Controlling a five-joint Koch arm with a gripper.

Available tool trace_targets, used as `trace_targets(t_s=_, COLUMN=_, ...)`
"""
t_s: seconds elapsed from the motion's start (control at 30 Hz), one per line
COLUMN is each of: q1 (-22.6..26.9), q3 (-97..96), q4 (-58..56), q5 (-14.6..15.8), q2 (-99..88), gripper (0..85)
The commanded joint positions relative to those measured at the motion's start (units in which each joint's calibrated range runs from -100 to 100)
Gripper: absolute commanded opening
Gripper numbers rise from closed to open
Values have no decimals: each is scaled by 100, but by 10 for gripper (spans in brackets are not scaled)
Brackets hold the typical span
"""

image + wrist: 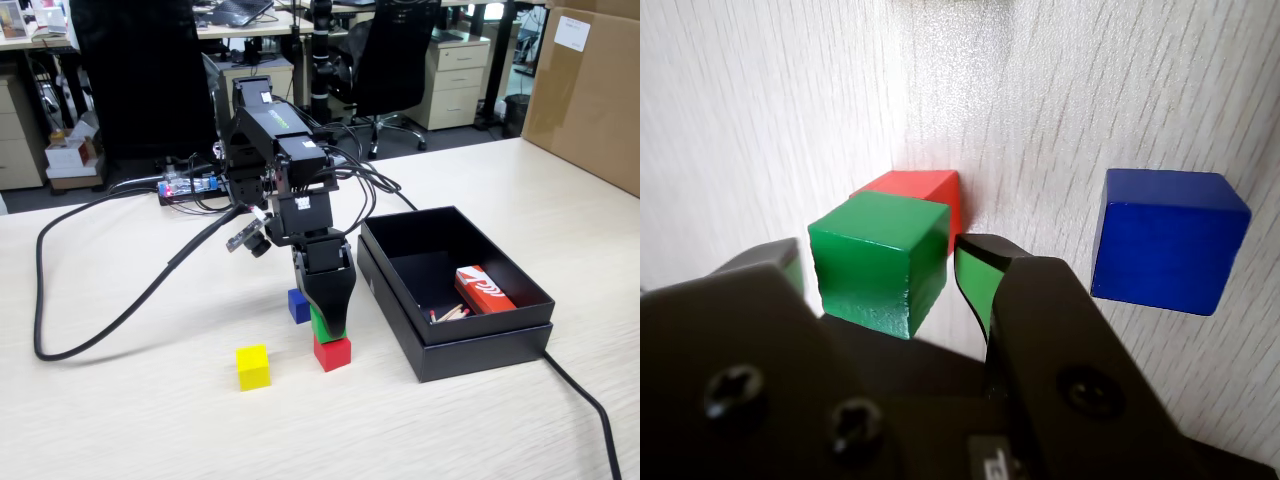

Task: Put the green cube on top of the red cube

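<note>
Green cube (pixel 880 258) atop red cube (pixel 922 192), near the middle of the counter (pixel 120 420), just left of the black box (pixel 480 340) in the fixed view. Fingers (pixel 978 280) parted slightly wider than the cube, flanking its left and right faces in the wrist view; a thin gap visible on the right side, so apparently not clamping. Gripper (pixel 330 325) hanging straight over the stack. Blue cube (pixel 298 305) just behind, yellow cube (pixel 253 367) to the near left, both apart from the stack. Likely light, rigid, matte, not fragile; flat opposite side faces best for a grip, mid-height. Stack narrow, easily toppled by a sideways nudge: straight lift advisable.
</note>
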Motion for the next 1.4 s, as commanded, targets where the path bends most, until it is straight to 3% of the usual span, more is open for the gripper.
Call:
trace_targets(t_s=0.0, q1=29, q3=706, q4=92, q5=-10, q2=-217, gripper=374)
trace_targets(t_s=0.57, q1=29, q3=253, q4=48, q5=-34, q2=-1146, gripper=467)
trace_targets(t_s=1.13, q1=-215, q3=-5250, q4=22, q5=-269, q2=-8800, gripper=496)
trace_targets(t_s=1.37, q1=-259, q3=-7508, q4=221, q5=-288, q2=-10670, gripper=507)
